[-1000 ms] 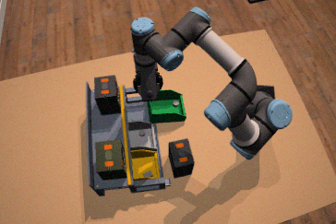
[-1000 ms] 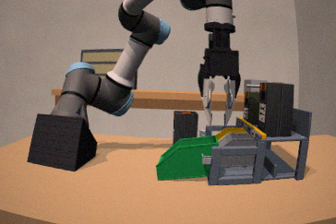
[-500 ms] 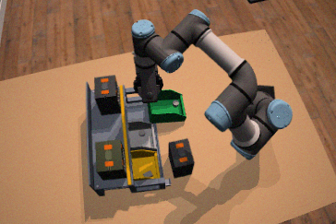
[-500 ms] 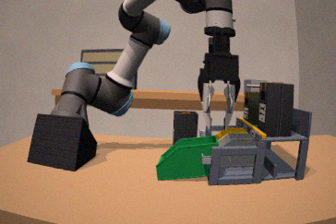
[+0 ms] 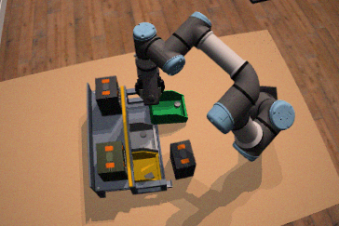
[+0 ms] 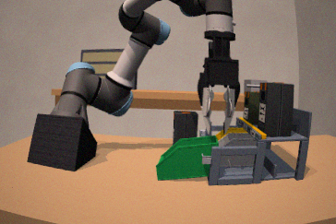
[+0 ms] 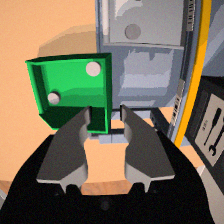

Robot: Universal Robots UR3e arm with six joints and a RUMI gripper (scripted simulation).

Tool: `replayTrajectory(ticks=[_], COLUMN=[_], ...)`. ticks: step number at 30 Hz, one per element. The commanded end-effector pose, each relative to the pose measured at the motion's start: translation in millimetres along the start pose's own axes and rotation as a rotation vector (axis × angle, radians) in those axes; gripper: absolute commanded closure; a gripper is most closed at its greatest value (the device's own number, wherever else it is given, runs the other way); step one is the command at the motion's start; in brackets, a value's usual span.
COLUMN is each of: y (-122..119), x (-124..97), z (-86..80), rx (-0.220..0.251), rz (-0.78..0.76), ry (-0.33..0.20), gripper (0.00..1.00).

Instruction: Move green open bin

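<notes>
The green open bin (image 5: 169, 110) (image 6: 185, 158) (image 7: 70, 82) stands upright on the table (image 5: 42, 125) (image 6: 115, 197), close beside the shelf's (image 5: 106, 128) (image 6: 300, 158) low front side. Two round grey parts show in it in the wrist view, one part (image 7: 93, 68) near the tall wall and another part (image 7: 53, 97) near the low front. My gripper (image 6: 218, 133) (image 7: 105, 106) points straight down with its fingers apart and nothing held. Its fingertips are just above the bin's tall rear wall, one on each side of it in the wrist view. In the top view the arm hides the fingertips.
On the shelf's low level are a grey bin (image 5: 143, 138) (image 7: 150, 22) and a yellow bin (image 5: 145, 164). A black box (image 5: 108, 101) (image 6: 279, 110) and an olive box (image 5: 110, 159) stand on the upper level. Another black box (image 5: 183, 159) (image 6: 186, 128) stands on the table near the yellow bin.
</notes>
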State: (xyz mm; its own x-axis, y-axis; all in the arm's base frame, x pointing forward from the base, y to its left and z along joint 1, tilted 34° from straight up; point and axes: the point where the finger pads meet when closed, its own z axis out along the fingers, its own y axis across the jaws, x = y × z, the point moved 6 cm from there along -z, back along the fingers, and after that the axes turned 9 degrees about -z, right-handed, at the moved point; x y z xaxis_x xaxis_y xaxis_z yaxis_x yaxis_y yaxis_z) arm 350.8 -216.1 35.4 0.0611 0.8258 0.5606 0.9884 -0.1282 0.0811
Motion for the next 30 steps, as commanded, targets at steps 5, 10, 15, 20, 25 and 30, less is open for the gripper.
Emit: replayTrajectory(ticks=[5,10,15,20,25,30], y=[0,0,0,0,0,0], x=[0,0,0,0,0,0], z=[1.5,9.5,9.5,9.5,17.3,19.3], rx=[-0.002,-0.002,-0.002,-0.002,-0.002,-0.002], rz=[0.0,0.0,0.0,0.0,0.0,0.0], ry=[-0.003,-0.003,-0.003,-0.003,-0.003,-0.003], gripper=[0.8,0.8,0.8,0.8,0.8,0.8])
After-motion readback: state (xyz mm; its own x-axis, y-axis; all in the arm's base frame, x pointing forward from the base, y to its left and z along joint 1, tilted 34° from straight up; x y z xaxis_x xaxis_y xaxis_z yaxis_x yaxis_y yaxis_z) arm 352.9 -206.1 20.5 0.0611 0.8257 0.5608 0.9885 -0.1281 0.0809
